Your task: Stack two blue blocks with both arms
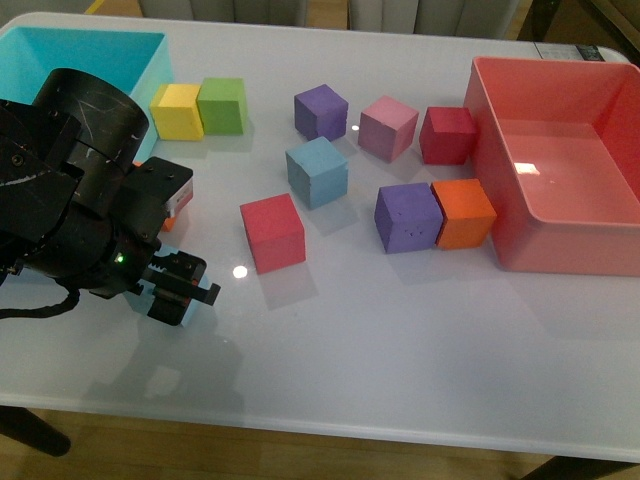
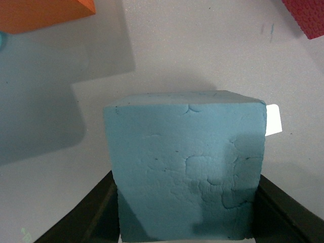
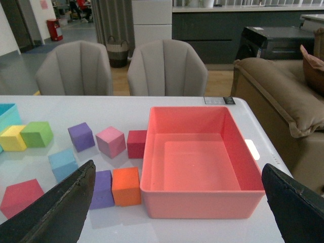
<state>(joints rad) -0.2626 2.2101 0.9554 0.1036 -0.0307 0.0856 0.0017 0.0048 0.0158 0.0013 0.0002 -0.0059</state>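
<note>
Left wrist view: left gripper [image 2: 186, 223] has two dark fingers [image 2: 86, 217] pressed against opposite sides of a blue block [image 2: 187, 162], which fills most of the frame. Pinched, by the look. Cannot tell whether it sits on the table [image 2: 202, 50] or is just off it.

Front view: that arm is low at the near left of the table; the blue block is partly made out there. Other blue block [image 1: 316, 171] stands free mid-table, well apart from the left gripper, with a red block [image 1: 272, 232] near it on the near side.

Right wrist view: right gripper [image 3: 178, 169] spread wide, holding nothing, high over the table and facing a pink bin [image 3: 195, 202].

Judgement: the step in hand is the first pick. The next move calls for lifting the blue block clear, carrying it past the red block, squaring it over the other blue block and lowering it flat. The right arm is probably not needed to steady the base.
</note>
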